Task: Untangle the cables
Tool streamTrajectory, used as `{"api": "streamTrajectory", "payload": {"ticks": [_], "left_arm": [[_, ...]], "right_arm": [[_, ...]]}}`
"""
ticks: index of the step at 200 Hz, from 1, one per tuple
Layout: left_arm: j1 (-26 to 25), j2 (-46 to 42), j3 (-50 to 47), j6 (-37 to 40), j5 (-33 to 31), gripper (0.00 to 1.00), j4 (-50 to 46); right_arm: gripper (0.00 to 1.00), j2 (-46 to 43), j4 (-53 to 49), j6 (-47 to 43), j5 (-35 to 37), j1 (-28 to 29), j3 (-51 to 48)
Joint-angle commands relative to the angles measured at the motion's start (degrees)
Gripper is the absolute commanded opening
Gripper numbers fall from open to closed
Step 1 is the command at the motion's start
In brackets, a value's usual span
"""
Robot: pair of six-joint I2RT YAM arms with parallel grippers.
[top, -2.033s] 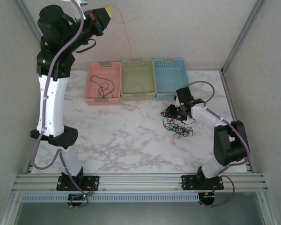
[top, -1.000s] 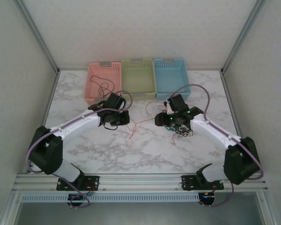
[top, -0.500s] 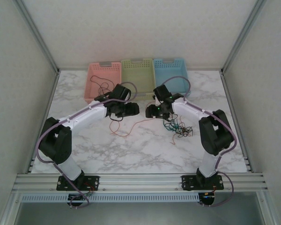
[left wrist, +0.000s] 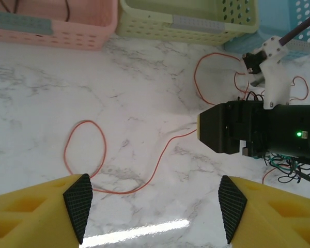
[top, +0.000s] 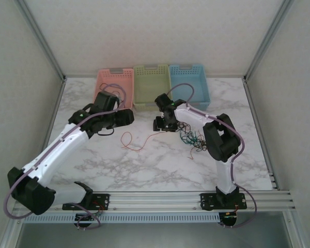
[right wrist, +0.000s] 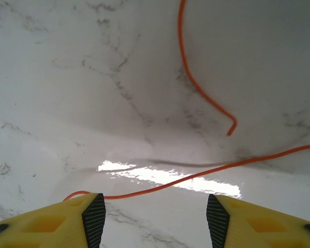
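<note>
Left gripper point(left wrist: 155, 206) and right gripper point(right wrist: 155, 219) both stand spread, pinching nothing, with the cables on the table below.

A hair-thin red-orange wire point(right wrist: 194, 82) lies slack on the table point(top: 144, 165), curling into an open loop ahead of my left gripper and crossing in front of my right one, clear of the pads point(right wrist: 94, 217). Just right of my right gripper sits the tangle point(top: 196, 140), a knot of black, teal-green and red-orange strands. Another thin black wire point(top: 113, 95) is coiled in the pink basket point(top: 99, 90). Beside it stand the green basket point(top: 139, 88) and the blue basket point(top: 201, 88), all perforated plastic, side by side at the far edge. My fingers are blocky yellow plastic with ribbed black pads. The tabletop is glossy white with grey marble veining.
</note>
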Motion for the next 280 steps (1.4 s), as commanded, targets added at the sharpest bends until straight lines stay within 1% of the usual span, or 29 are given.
{"api": "streamTrajectory", "payload": {"ticks": [1, 27, 44, 72, 104, 142, 158, 193, 216, 229, 245, 264, 280], "left_arm": [[0.71, -3.15, -0.94, 1.63, -3.65, 0.69, -5.89], [0.95, -6.15, -1.51, 2.41, -4.89, 0.70, -7.79], [1.06, -7.69, -2.05, 3.07, -4.97, 0.70, -8.58], [1.54, -9.69, -3.59, 3.96, -5.44, 0.70, -9.01], [1.94, -10.81, -4.28, 5.12, -5.47, 0.70, -9.37], [2.20, -11.44, -4.98, 6.36, -5.91, 0.70, -9.70], [2.29, -11.69, -5.41, 6.73, -6.28, 0.70, -9.88], [2.29, -12.18, -6.04, 7.73, -7.68, 0.70, -10.16], [2.38, -12.34, -6.43, 8.54, -8.66, 0.70, -10.60], [2.38, -12.44, -6.70, 9.01, -9.18, 0.70, -10.76], [2.47, -12.69, -6.83, 9.36, -9.65, 0.70, -10.82], [2.55, -12.88, -6.83, 9.80, -9.95, 0.70, -11.15], [2.64, -13.22, -7.08, 10.31, -10.21, 0.70, -11.30]], "right_arm": [[0.56, 1.77, -2.71, 8.38, 2.12, 1.54, 1.70], [0.56, 3.68, -2.41, 14.58, 2.35, 3.10, 3.08], [0.55, 5.50, -4.71, 16.86, 4.49, 4.13, 5.26], [0.49, 7.40, -5.52, 19.16, 6.26, 4.32, 6.17], [0.36, 8.64, -6.23, 19.66, 7.96, 4.41, 7.43], [0.08, 5.84, -6.24, 19.43, 9.82, 4.34, 6.40], [0.00, 3.14, -6.30, 18.61, 10.75, 4.41, 5.52], [0.00, -5.51, -8.43, 13.46, 11.48, 4.40, 6.70], [0.00, -12.21, -8.96, 7.39, 10.90, 4.37, 10.75], [0.00, -14.09, -10.73, 3.49, 12.59, 4.40, 15.86], [0.00, -13.98, -13.29, -1.90, 14.74, 4.34, 24.23], [0.00, -11.51, -13.93, -8.01, 16.59, 4.41, 34.14], [0.00, -7.77, -14.09, -12.30, 18.37, 4.40, 42.77]]}}
